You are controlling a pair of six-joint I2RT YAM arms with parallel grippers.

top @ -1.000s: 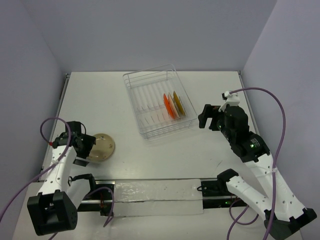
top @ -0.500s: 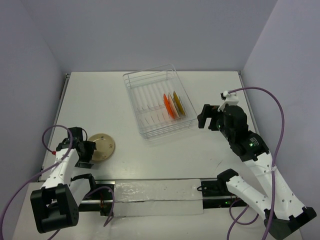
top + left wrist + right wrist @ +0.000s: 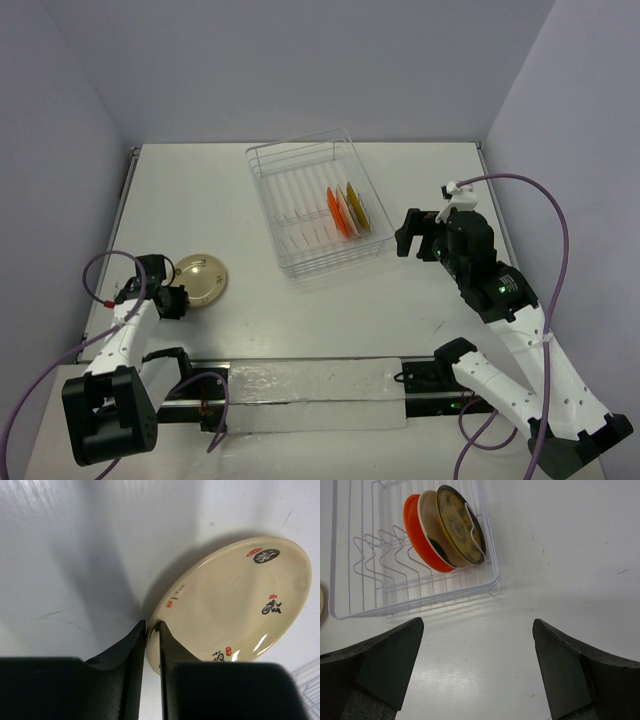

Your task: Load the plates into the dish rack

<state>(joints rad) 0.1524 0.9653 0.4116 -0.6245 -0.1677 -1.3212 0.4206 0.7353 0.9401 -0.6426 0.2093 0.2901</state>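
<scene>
Cream plate [image 3: 235, 600], dark and red markings, glossy, rim pinched by left hand [image 3: 152, 626]; right hand [image 3: 476, 630] held wide.

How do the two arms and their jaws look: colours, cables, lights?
The left arm and right arm have white shells, black joints and black bases. A purple cable loops along each. The jaws are matte black. A small green light glows on the right arm.

A white table [image 3: 200, 200] with faint grey scuffs [image 3: 50, 615] and a small dark mark [image 3: 622, 572], enclosed by plain lavender walls [image 3: 300, 70]; along its near edge lies a wrinkled clear plastic strip [image 3: 320, 395] beside a black rail [image 3: 300, 361]
</scene>
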